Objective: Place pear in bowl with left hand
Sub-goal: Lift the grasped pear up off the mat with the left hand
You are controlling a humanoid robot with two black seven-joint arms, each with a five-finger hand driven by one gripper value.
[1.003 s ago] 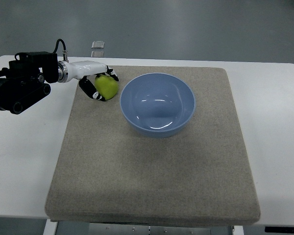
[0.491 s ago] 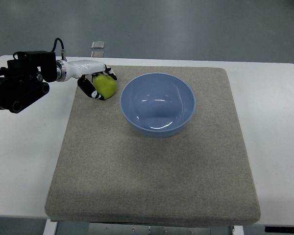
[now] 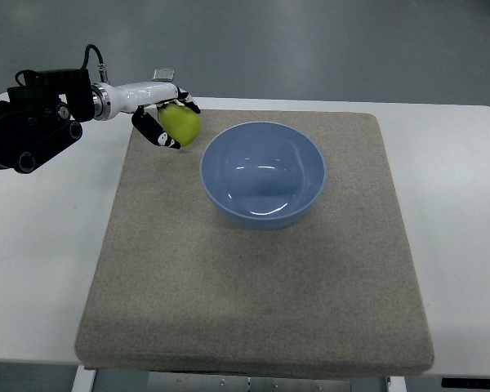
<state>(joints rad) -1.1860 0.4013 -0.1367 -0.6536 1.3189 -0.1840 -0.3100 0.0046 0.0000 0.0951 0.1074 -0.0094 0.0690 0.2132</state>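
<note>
Pear (image 3: 181, 124), yellow-green, rounded, which we find at the far left corner of the mat, just left of the bowl and not touching it. We record it as held: the left hand (image 3: 165, 117) is curled around it, with dark-tipped fingers (image 3: 151, 131) wrapped along its near and left side and others showing over its top edge. We note its right side bare, facing the bowl. We cannot tell whether the fruit touches the mat or hangs just above it.

Left hand: white shell, joined to a metal wrist collar and a black forearm (image 3: 28, 126) that enters from the picture's left edge over the white table (image 3: 41, 245). A black cable loops above the wrist.

Bowl (image 3: 263, 174): light blue, round, deep, upright, with nothing in it; we see pale highlights on its inner wall. It stands on the far half of the mat, near the middle.

Mat (image 3: 253, 294): grey-beige, felt-like, roughly square, covering most of the tabletop.

Small clear object (image 3: 163, 74): on the grey floor beyond the table's far edge, above the hand; we cannot identify it
</note>
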